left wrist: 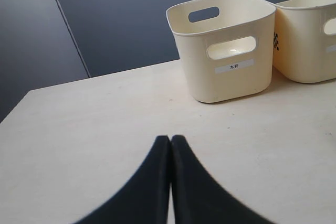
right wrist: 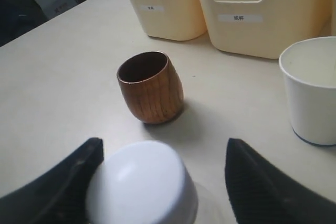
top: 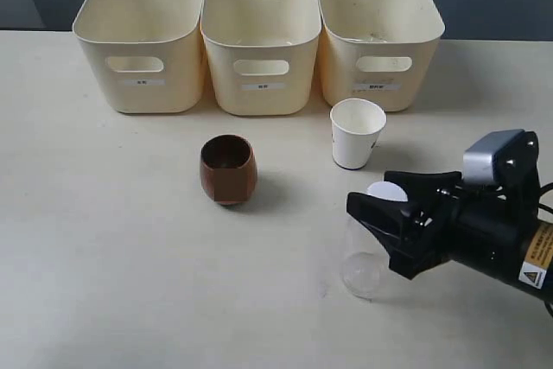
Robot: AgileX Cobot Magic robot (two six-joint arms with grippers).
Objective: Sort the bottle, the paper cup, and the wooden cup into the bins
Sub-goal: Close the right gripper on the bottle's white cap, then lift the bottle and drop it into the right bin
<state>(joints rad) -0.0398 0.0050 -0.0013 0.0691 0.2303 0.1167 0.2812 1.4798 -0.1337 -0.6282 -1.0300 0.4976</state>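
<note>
The clear bottle point(top: 361, 258) with a white cap point(right wrist: 142, 187) stands upright at the front right of the table. My right gripper point(top: 381, 232) is open around its upper part. In the right wrist view the right gripper point(right wrist: 164, 148) has one finger against the cap and the other well apart. The brown wooden cup point(top: 228, 169) point(right wrist: 151, 87) stands upright left of the bottle. The white paper cup point(top: 357, 133) point(right wrist: 311, 95) stands upright behind it. Three cream bins point(top: 112, 41) point(top: 223, 45) point(top: 423, 36) line the back. My left gripper point(left wrist: 170, 139) is shut on nothing, high over bare table.
The left wrist view shows a labelled bin point(left wrist: 226, 85) ahead and part of a second bin point(left wrist: 310, 66) beside it. A dark wall runs behind the bins. The right arm's body point(top: 501, 222) reaches in from the right edge.
</note>
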